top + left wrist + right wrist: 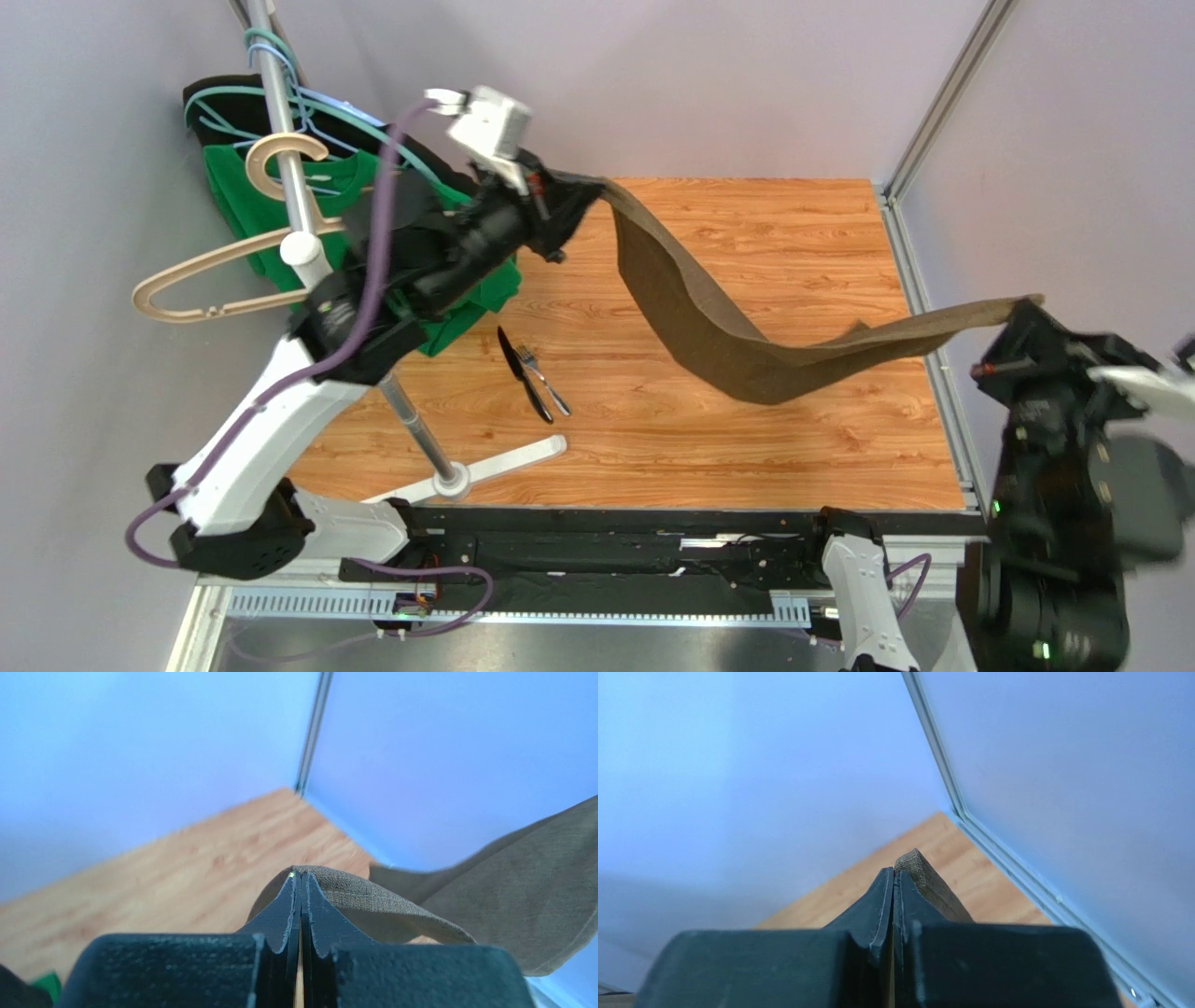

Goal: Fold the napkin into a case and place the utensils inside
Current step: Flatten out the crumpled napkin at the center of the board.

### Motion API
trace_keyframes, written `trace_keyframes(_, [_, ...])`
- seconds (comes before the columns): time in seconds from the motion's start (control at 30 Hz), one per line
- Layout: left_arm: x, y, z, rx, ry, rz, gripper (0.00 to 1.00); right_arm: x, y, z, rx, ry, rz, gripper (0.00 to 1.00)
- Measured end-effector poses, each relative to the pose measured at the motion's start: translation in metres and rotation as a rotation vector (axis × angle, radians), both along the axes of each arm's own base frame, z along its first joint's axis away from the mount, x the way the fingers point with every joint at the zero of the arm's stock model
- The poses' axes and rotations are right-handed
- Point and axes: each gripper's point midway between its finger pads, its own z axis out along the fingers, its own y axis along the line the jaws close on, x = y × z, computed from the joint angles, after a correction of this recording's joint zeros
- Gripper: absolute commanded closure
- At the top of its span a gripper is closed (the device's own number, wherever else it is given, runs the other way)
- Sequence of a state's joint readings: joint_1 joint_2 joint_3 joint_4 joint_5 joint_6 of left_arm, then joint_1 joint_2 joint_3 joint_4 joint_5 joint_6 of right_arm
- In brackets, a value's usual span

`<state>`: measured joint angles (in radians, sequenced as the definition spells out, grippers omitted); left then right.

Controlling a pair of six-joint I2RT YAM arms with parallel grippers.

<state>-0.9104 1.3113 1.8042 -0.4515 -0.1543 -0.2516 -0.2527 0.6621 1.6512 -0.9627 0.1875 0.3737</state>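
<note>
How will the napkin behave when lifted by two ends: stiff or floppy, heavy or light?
Probably floppy: strung between the left tool and right tool, the napkin sags mid-span. Likely light: small pinches at its ends carry it. The coarse weave probably resists slipping.

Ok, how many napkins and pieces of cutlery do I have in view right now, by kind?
Napkin: 1
Knife: 1
Fork: 1
Total: 3
</note>
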Motion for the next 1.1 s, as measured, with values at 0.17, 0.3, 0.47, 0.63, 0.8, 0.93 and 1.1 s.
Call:
trace_keyframes(0.17, [-0.054, 0.047, 0.097, -0.159, -0.219, -0.076, 1.0, -0.072, 0.03, 0.065, -0.087, -0.242, 0.065, 1.0])
trace_keyframes(0.3, [-0.079, 0.079, 0.148, -0.239, -0.345, -0.075, 1.0, -0.103, 0.044, 0.08, -0.12, -0.328, 0.097, 1.0])
trace_keyframes(0.47, [-0.073, 0.091, 0.167, -0.254, -0.396, 0.0, 1.0, -0.077, 0.04, 0.068, -0.112, -0.29, 0.112, 1.0])
trace_keyframes(0.63, [-0.001, 0.039, 0.137, -0.15, -0.33, 0.1, 1.0, -0.002, 0.014, 0.01, -0.045, -0.091, 0.078, 1.0])
trace_keyframes(0.8, [0.127, -0.051, 0.025, 0.065, -0.17, 0.159, 1.0, 0.093, -0.022, -0.082, 0.026, 0.166, 0.013, 1.0])
trace_keyframes(0.93, [0.209, -0.098, -0.111, 0.25, -0.014, 0.174, 1.0, 0.151, -0.045, -0.158, 0.062, 0.37, -0.033, 1.0])
trace_keyframes(1.1, [0.276, -0.118, -0.248, 0.366, 0.098, 0.203, 1.0, 0.216, -0.069, -0.252, 0.075, 0.588, -0.055, 1.0])
